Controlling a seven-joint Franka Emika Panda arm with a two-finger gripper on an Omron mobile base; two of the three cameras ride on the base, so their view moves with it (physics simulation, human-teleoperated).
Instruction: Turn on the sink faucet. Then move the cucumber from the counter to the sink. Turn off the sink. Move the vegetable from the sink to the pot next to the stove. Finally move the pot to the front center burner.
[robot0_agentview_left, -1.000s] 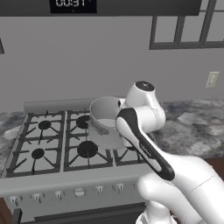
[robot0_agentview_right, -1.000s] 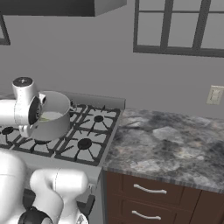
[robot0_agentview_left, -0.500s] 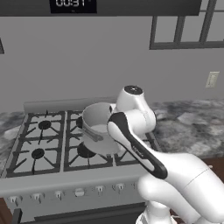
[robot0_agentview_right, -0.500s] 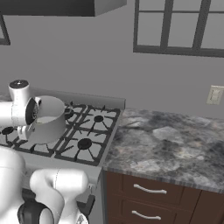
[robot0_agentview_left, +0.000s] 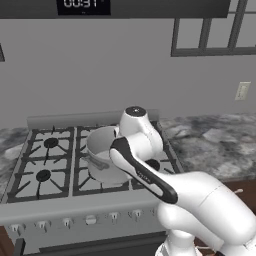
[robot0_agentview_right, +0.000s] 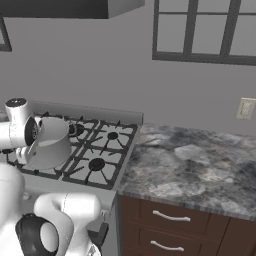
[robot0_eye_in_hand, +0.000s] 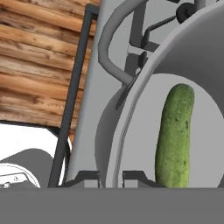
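Observation:
My gripper (robot0_eye_in_hand: 111, 179) is shut on the rim of the silver pot (robot0_agentview_left: 101, 156), with one finger inside the wall and one outside. The dark green cucumber (robot0_eye_in_hand: 176, 134) lies on the pot's floor. The pot (robot0_agentview_right: 49, 142) is over the middle column of the stove (robot0_agentview_left: 44, 176), about at the front center burner, which it hides. I cannot tell whether it rests on the grate or hangs just above it. In the base views my white arm covers the gripper. The sink and its faucet are out of view.
The marbled counter (robot0_agentview_right: 190, 170) runs to the right of the stove, over dark drawers (robot0_agentview_right: 170, 216). Knobs (robot0_agentview_left: 90, 219) line the stove's front edge. Open burners (robot0_agentview_right: 96, 164) lie right of the pot and further burners (robot0_agentview_left: 50, 142) to its left.
The arm has carried the pot from the stove's back right leftward and toward the front, to the middle column. The gripper has stayed shut on the rim.

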